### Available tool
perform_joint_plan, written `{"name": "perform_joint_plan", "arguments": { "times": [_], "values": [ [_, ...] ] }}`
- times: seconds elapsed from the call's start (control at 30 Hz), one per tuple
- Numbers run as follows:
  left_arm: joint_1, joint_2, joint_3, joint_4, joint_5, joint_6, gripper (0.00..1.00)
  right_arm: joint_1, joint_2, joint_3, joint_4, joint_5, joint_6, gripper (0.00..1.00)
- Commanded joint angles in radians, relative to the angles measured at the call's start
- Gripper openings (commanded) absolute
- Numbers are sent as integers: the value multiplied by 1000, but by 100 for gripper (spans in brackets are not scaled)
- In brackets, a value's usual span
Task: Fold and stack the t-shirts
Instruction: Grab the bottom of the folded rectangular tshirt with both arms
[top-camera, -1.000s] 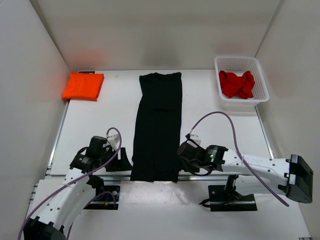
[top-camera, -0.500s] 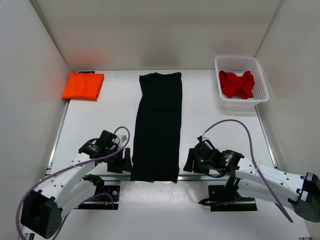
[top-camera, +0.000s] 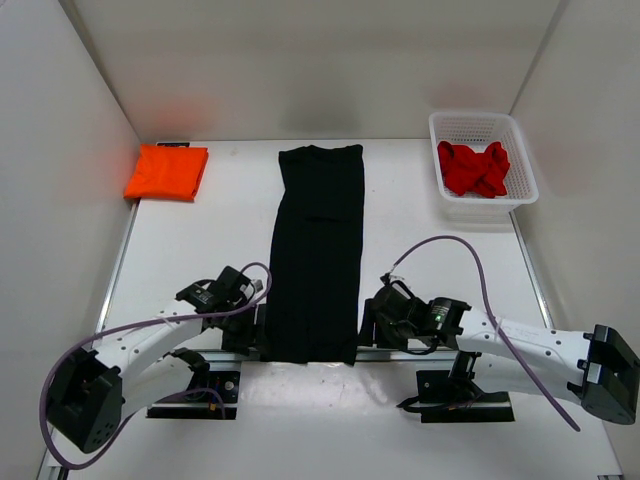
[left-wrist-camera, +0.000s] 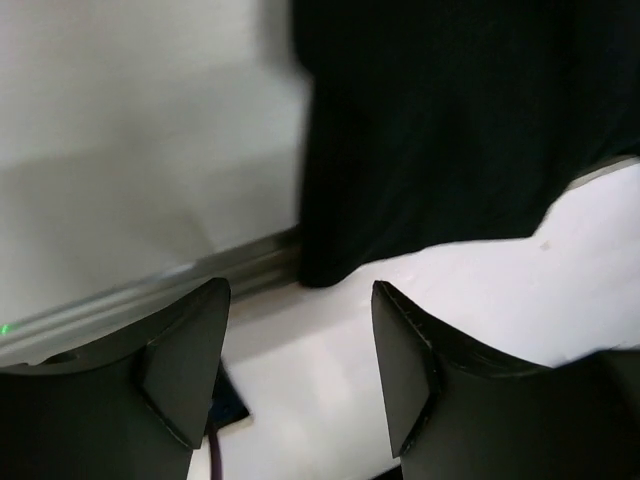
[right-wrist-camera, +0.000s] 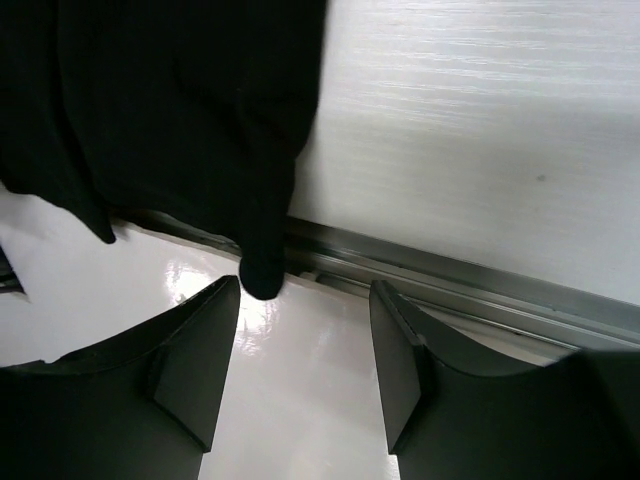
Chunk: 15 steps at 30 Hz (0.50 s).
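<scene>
Left pincer (left-wrist-camera: 300, 300) spread, pinching nothing, a hem corner of the black t-shirt (left-wrist-camera: 440, 130) just ahead; right pincer (right-wrist-camera: 305, 295) likewise spread before the other corner, which overhangs the tabletop (right-wrist-camera: 480, 120) edge.

The middle t-shirt (top-camera: 318, 250) lay lengthwise down the table (top-camera: 420, 210), its near end over the near edge. The left claw (top-camera: 252, 332) sat just left of that end, the right claw (top-camera: 368, 325) just right. The corner t-shirt (top-camera: 166, 171) lay far left. The third t-shirt (top-camera: 473, 168) lay in the basket (top-camera: 522, 152), far right.
</scene>
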Motion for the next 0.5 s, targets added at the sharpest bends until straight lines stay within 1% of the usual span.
{"name": "perform_joint_plan", "arguments": {
  "times": [0.0, 0.07, 0.1, 0.17, 0.23, 0.27, 0.37, 0.4, 0.47],
  "values": [
    [-17, 3, 1, 149, 20, -38, 69, -2, 10, 31, 61, -20, 23, 52],
    [-24, 2, 6, 197, 12, -21, 68, 3, 8, 25, 81, -29, 28, 52],
    [-38, 9, -3, 207, 7, -17, 68, 4, 7, 14, 84, -43, 34, 53],
    [-41, 23, -26, 223, 15, -14, 67, 0, 4, -17, 115, -61, 36, 53],
    [-29, 40, -54, 250, 59, -31, 65, -2, 7, -20, 118, -65, 27, 56],
    [-27, 45, -69, 270, 76, -34, 65, 4, 17, -15, 105, -63, 25, 54],
    [-30, 60, -77, 302, 78, -35, 64, -14, 22, -17, 135, -66, -2, 55],
    [-30, 66, -77, 313, 70, -29, 64, -22, 30, -25, 147, -109, -6, 55],
    [-27, 80, -80, 321, 79, -24, 63, -31, 31, -46, 179, -130, 4, 54]
  ]
}}
